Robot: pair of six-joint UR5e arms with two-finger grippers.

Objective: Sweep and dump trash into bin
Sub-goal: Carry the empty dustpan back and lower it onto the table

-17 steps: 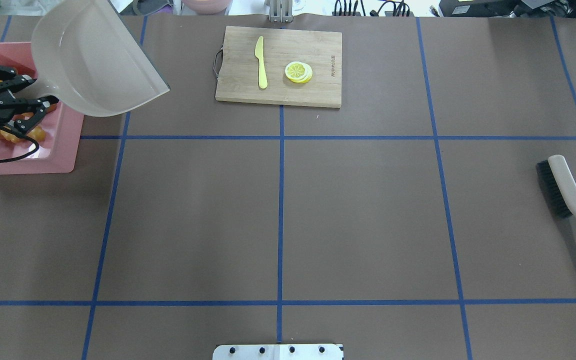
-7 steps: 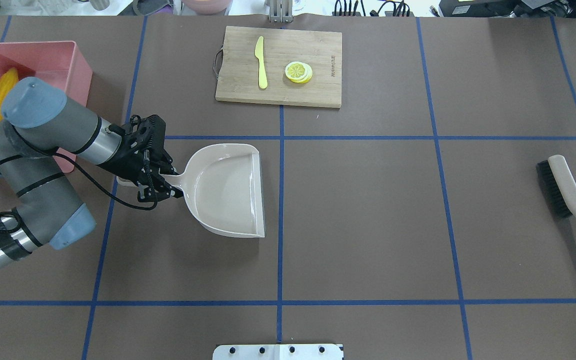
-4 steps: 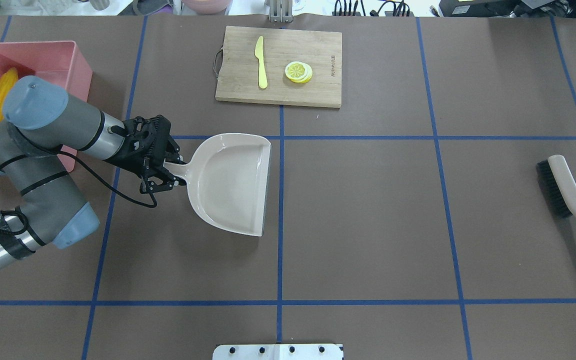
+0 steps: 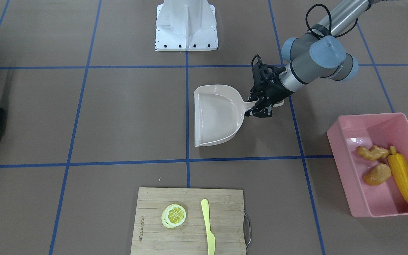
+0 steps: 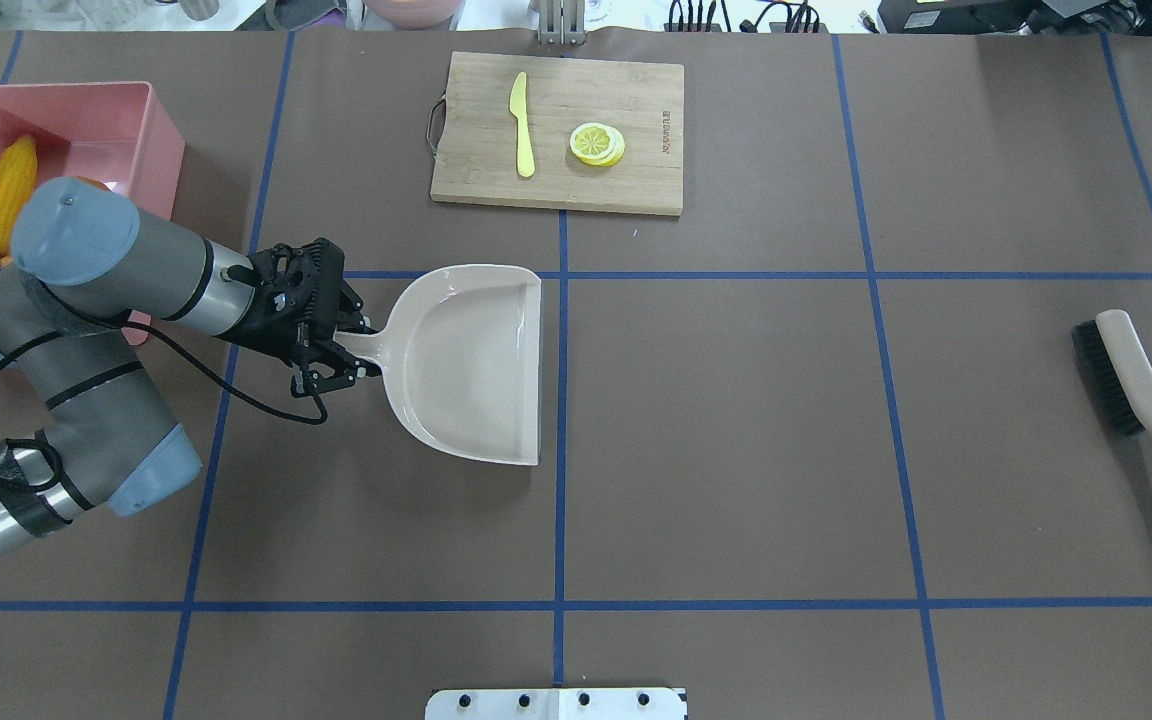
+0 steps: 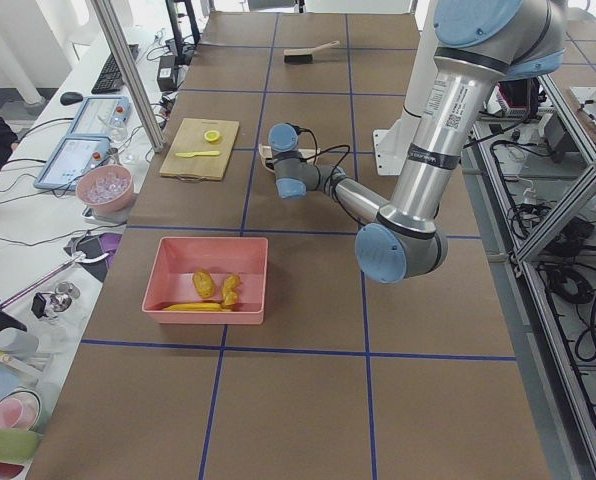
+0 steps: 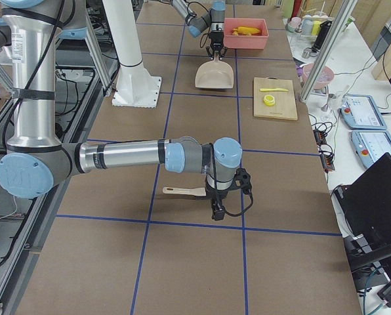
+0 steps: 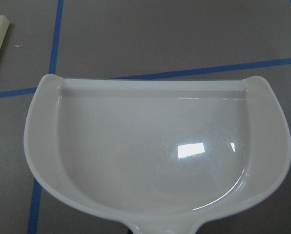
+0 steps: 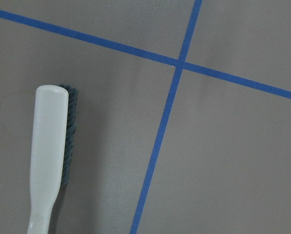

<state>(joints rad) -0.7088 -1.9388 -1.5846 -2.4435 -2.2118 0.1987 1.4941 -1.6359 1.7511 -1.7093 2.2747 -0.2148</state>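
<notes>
The brown bench (image 5: 736, 450) is gridded with blue tape, and near its middle the left end effector (image 5: 354, 352) is clenched on the handle of the level dustpan (image 5: 466, 365); whether the pan touches the bench is unclear. The corn (image 4: 402, 179), potato (image 4: 377, 174) and ginger (image 4: 372, 152) lie in the bin (image 4: 377, 127) at the robot's left, which the arm largely covers from overhead. The right end effector (image 7: 216, 211) hangs over the brush (image 7: 182, 191), open and not gripping it.
</notes>
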